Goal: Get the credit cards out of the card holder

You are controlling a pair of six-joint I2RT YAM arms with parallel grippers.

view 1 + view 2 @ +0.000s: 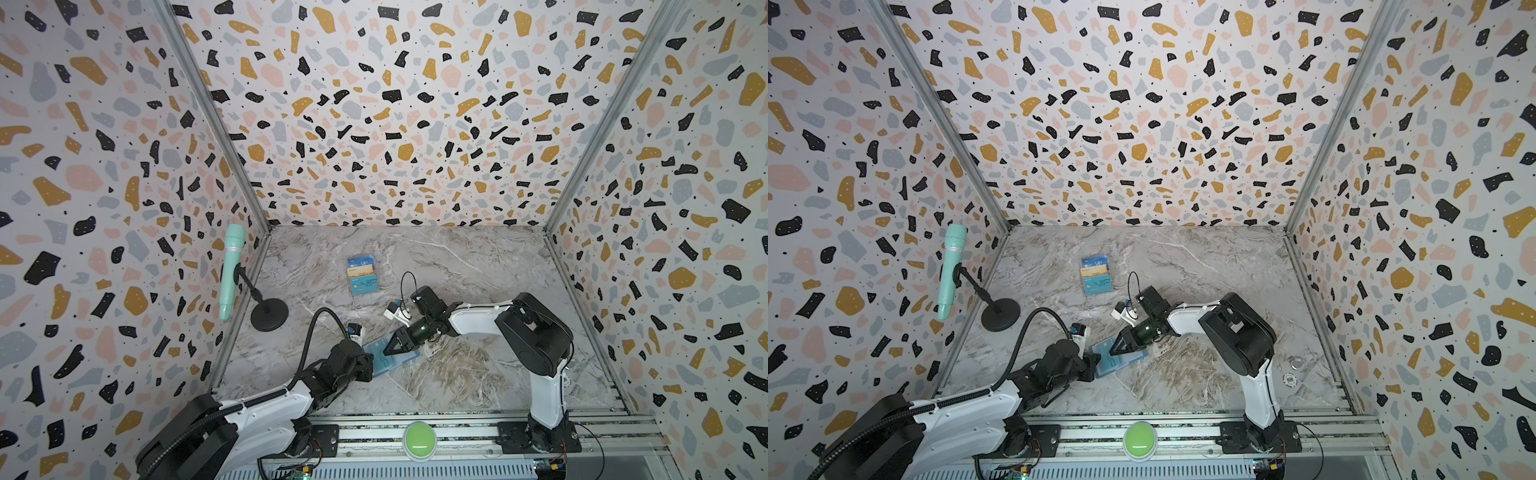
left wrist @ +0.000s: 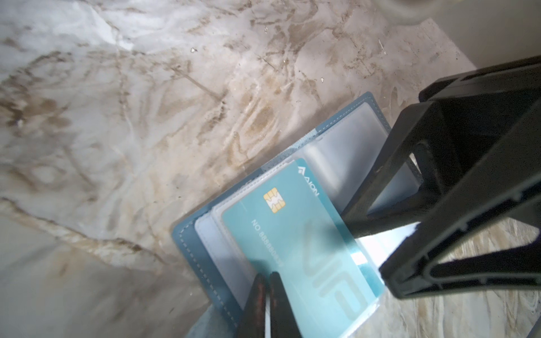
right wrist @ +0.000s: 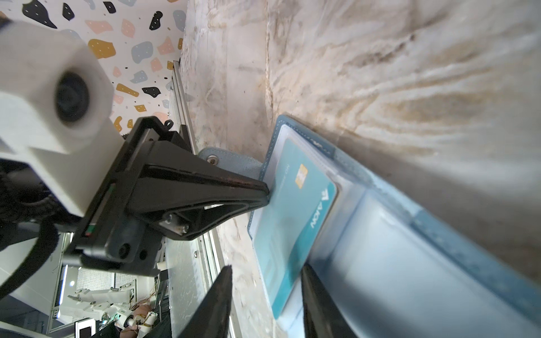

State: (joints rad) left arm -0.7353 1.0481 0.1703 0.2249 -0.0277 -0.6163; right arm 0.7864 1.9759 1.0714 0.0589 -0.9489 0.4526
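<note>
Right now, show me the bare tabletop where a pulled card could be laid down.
Free: the table between the clear card rack and the right wall; also the strip between the card holder and the front rail. Crowded: around the card holder, where left gripper and right gripper meet, and the left edge by the microphone stand.

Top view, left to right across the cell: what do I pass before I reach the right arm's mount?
mint microphone → its round black stand base → card holder → right arm's mount. The clear card rack is left out because it overlaps the holder.
</note>
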